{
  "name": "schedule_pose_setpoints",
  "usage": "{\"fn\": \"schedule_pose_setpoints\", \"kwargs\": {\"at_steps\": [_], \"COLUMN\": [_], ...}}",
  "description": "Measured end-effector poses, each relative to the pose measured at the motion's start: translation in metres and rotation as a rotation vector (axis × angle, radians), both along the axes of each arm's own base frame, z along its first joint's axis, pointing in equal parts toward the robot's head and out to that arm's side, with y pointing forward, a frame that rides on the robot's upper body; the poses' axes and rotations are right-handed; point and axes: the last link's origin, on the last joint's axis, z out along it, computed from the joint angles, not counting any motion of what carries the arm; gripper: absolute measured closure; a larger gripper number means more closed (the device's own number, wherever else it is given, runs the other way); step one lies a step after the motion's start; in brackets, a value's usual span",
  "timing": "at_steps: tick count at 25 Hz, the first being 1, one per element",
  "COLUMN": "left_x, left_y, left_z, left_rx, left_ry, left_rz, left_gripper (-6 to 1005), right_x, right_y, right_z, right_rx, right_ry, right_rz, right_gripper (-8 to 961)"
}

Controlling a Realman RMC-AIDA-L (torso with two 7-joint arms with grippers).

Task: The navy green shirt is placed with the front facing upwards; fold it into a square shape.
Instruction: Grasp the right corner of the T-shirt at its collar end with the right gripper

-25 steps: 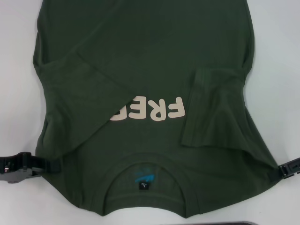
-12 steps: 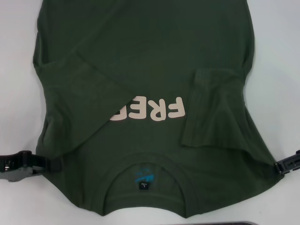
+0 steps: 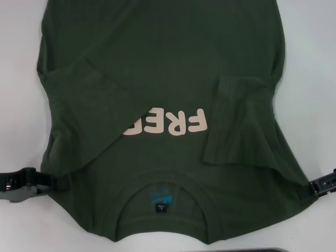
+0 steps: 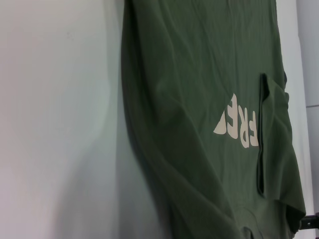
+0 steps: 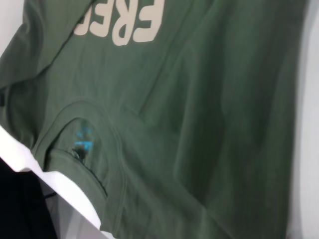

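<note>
The navy green shirt (image 3: 163,79) lies face up on the white desk (image 3: 21,79), spread between the two sets of fingers, its collar (image 3: 163,210) on the side nearest the robot and the cream lettering (image 3: 168,122) just beyond it. Both sleeves are already turned in over the body: the sleeve on the left gripper's side (image 3: 89,110) covers the end of the lettering, and the one on the right gripper's side (image 3: 239,121) lies flat just inward of those fingers. The cloth looks soft, light and limp, so it should drape and wrinkle rather than hold a line, and a lifted edge will likely sag between holds. The shoulder corners by the collar seem the sensible places to pinch. The left gripper (image 3: 55,182) sits at the shirt's shoulder edge, its tips against or under the cloth; the right gripper (image 3: 311,187) meets the opposite shoulder corner. How far either pair of fingers is open, or whether they pinch fabric, cannot be told here
</note>
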Motion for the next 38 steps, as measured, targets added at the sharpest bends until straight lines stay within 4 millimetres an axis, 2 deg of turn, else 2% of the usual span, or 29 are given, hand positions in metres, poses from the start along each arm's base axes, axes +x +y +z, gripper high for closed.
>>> {"fn": "schedule_pose_setpoints", "kwargs": {"at_steps": [9,38], "left_x": [0.000,-0.001], "left_y": [0.000,-0.001], "left_z": [0.000,0.000], "left_rx": [0.001,0.001], "left_ry": [0.003,0.001], "left_rz": [0.000,-0.003], "left_gripper": [993,993], "right_x": [0.003,-0.003], "right_y": [0.001,0.004], "right_z": [0.006,-0.007], "right_rx": [0.036,0.020], "right_ry": [0.006,0.021], "right_rz": [-0.029,-0.026], "right_gripper": [39,42]}}
